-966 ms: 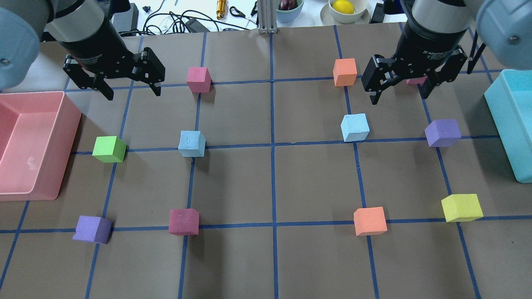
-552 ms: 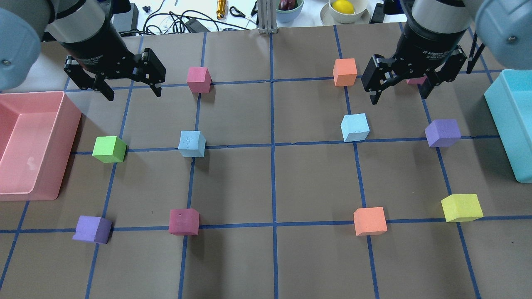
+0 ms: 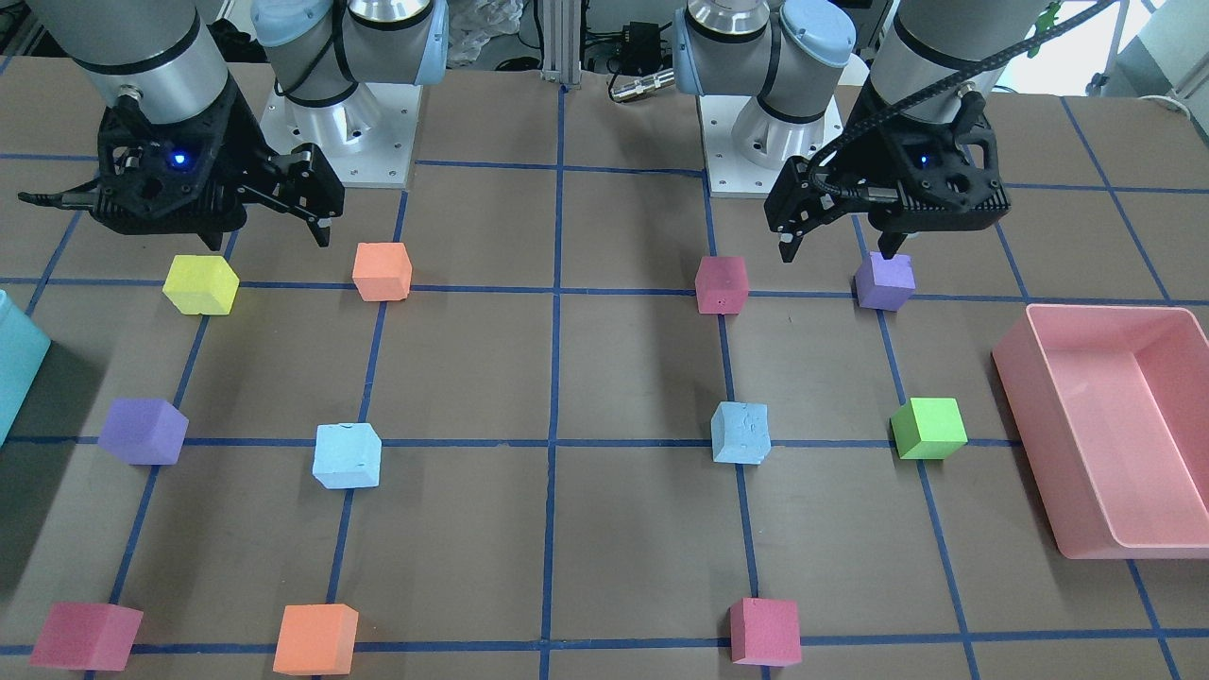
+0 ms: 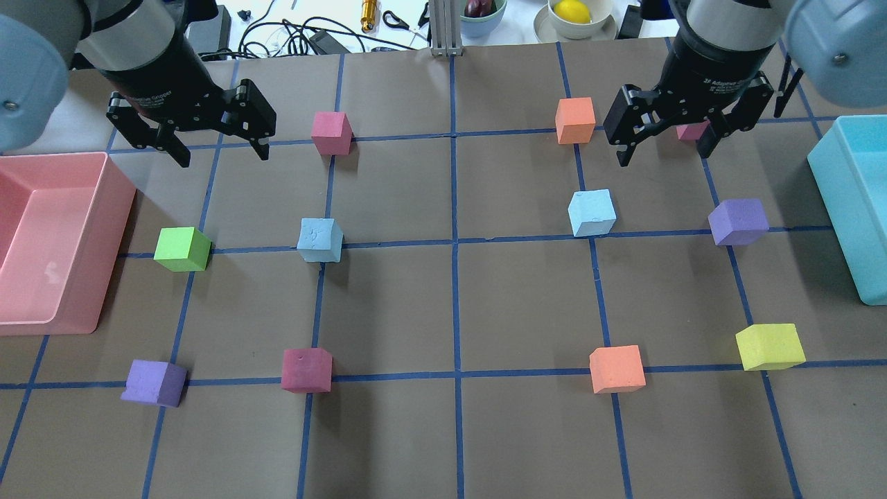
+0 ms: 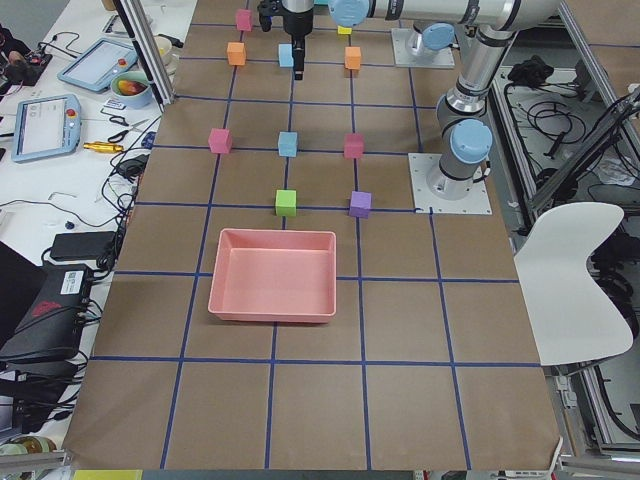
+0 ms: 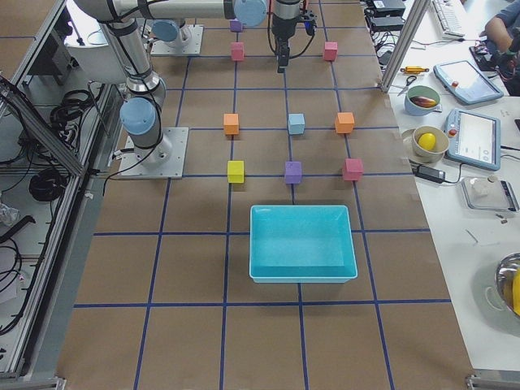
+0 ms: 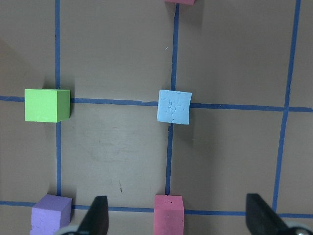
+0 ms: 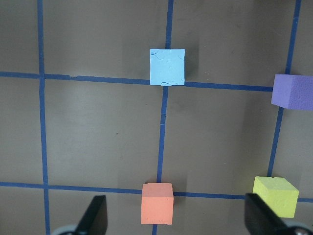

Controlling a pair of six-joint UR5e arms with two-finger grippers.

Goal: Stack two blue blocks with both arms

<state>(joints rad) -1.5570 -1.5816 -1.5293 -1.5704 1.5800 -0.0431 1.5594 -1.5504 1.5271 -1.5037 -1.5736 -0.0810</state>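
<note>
Two pale blue blocks rest apart on the brown mat. One lies left of centre [image 4: 320, 240] in the top view but right of centre in the front view [image 3: 740, 433], and also shows in the left wrist view [image 7: 173, 107]. The other lies right of centre [image 4: 592, 213] in the top view but left of centre in the front view [image 3: 348, 455], and also shows in the right wrist view [image 8: 167, 66]. My left gripper [image 4: 223, 158] hovers open and empty, behind and to the left of the left block. My right gripper [image 4: 662, 158] hovers open and empty, behind and to the right of the right block.
A pink bin [image 4: 104, 208] stands at the left edge and a teal bin [image 4: 842, 201] at the right edge. Green [image 4: 181, 249], purple [image 4: 739, 222], orange [image 4: 575, 120], pink [image 4: 331, 133], dark pink [image 4: 306, 370] and yellow [image 4: 769, 346] cubes sit on the grid crossings around the blue blocks.
My right gripper has shifted slightly toward the table's far side. My left gripper and all the cubes have stayed in place.
</note>
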